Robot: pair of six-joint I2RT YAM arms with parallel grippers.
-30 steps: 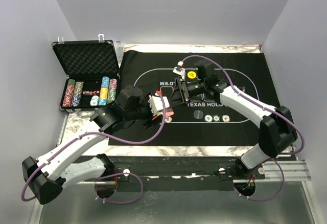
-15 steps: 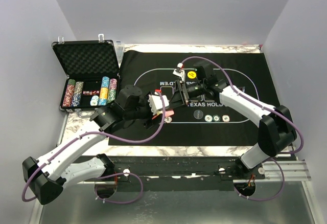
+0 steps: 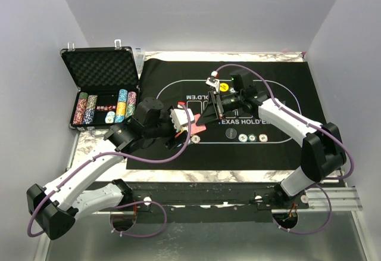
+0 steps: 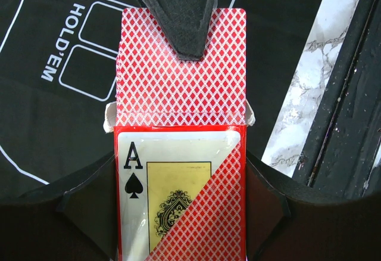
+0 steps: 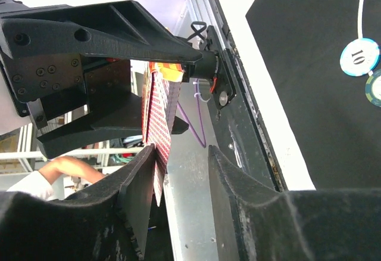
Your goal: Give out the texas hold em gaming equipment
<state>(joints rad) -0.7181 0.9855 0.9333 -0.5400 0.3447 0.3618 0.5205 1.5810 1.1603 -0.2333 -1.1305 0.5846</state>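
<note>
The red-backed playing cards [image 4: 178, 88] stick halfway out of the red-orange card box [image 4: 143, 171], apparently so they can be drawn free. The left claw [image 4: 181, 213] grasps the box, which shows an ace of spades, above the felt mat [image 3: 286, 148] mid-table. The right claw [image 5: 178, 157] straddles the cards' far end, still parted, with one finger touching them.

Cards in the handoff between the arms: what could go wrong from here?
1. The right gripper straddles the cards only near its fingertips, with the cards against one finger and a gap to the other. Such a shallow pinch could slip or bend them.
2. The left gripper holds the card box above the mat. A pull might drag out extra cards, which could spill near the chips.
</note>
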